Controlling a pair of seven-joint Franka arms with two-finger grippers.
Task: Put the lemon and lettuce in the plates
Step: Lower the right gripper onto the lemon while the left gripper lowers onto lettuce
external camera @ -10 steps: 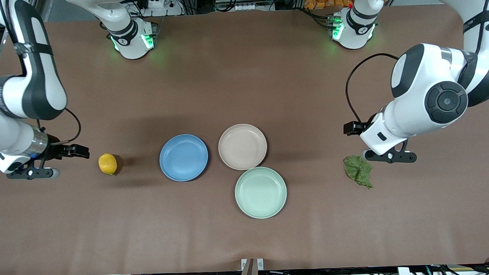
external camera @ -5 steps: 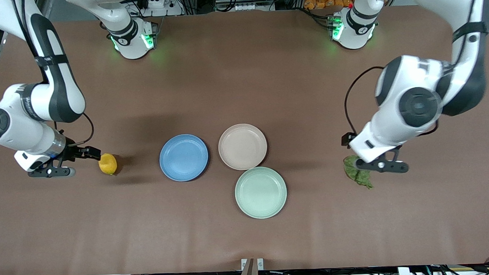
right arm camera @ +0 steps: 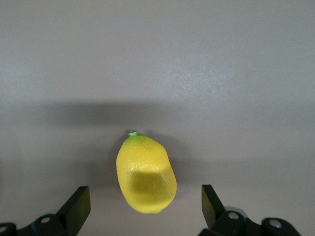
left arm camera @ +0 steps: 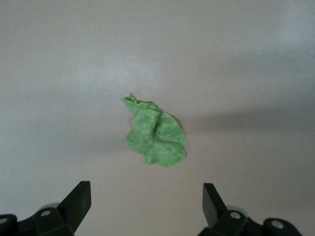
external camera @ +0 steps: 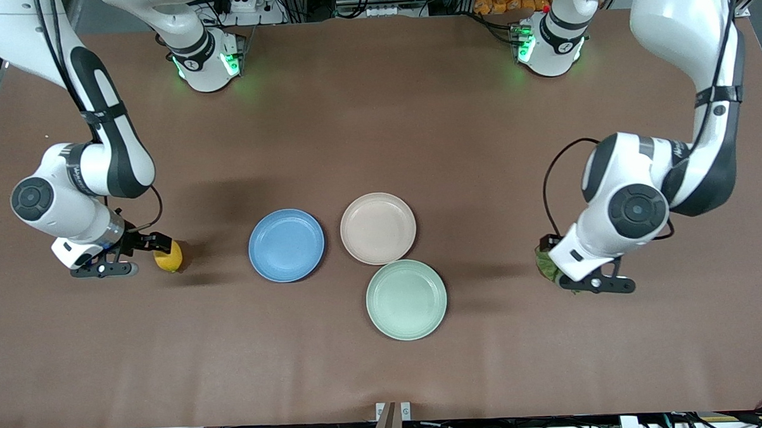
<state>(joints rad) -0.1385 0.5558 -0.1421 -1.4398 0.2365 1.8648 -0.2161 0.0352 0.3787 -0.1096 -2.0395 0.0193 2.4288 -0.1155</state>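
Note:
The lemon (external camera: 169,257) lies on the brown table toward the right arm's end, beside the blue plate (external camera: 286,245). My right gripper (external camera: 102,269) hangs open just above the lemon. In the right wrist view the lemon (right arm camera: 146,173) lies between and just ahead of the spread fingertips (right arm camera: 81,196). The lettuce (external camera: 543,263) lies toward the left arm's end, mostly hidden under my left hand. My left gripper (external camera: 598,286) is open above it. In the left wrist view the lettuce (left arm camera: 156,136) lies ahead of the open fingers (left arm camera: 81,192). The beige-pink plate (external camera: 378,228) is empty, as is the blue one.
A mint green plate (external camera: 406,299) sits nearer the front camera, touching the beige-pink plate. The three plates cluster in the table's middle. Both arm bases (external camera: 208,61) stand along the table's top edge.
Both arms have swung in and lowered. The right gripper has closed in on the lemon. The left hand has moved over the lettuce and now covers most of it. Both stay open.

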